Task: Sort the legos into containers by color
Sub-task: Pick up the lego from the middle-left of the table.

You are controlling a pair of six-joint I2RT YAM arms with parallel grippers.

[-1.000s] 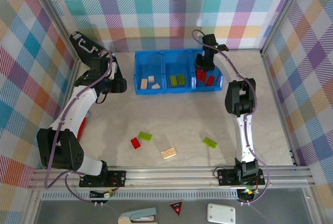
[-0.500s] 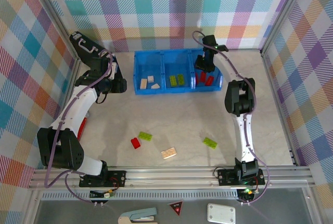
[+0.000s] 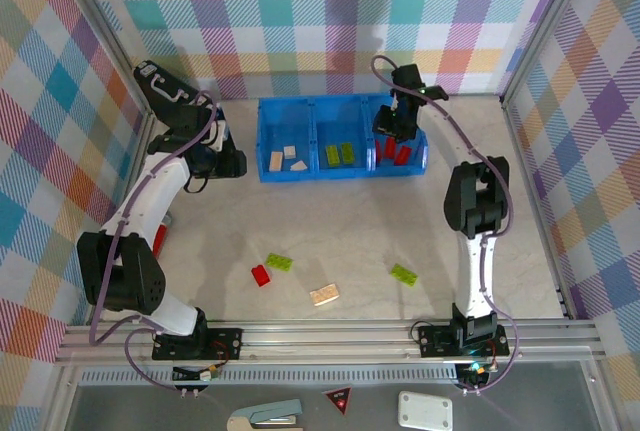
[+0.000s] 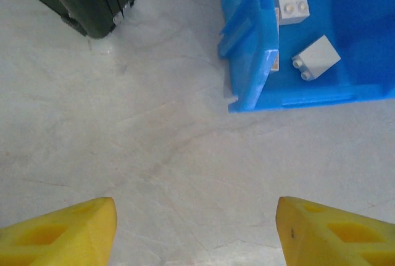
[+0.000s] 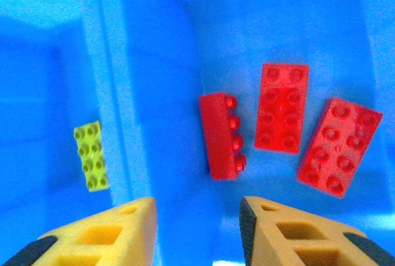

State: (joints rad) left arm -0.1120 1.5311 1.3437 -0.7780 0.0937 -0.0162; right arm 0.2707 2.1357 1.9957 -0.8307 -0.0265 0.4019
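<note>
Legos [image 5: 282, 107] in red, three of them, lie in the end box [image 5: 247, 19] of the blue bin [image 3: 290, 175], long sides pointing away from the right claw [image 5: 197, 220]; one leans. That claw is spread apart, empty. The left claw [image 4: 194, 223] is spread too.

Your top view looks down from above and behind the arm bases [image 3: 200, 336], far enough to take in the whole counter [image 3: 350, 221] and the bin [image 3: 340, 174] at its far side. Your left wrist view faces straight down, close over the counter beside the bin's left end; your right wrist view, closer still, looks into its right compartment [image 5: 247, 31], so all three share the bin.
</note>
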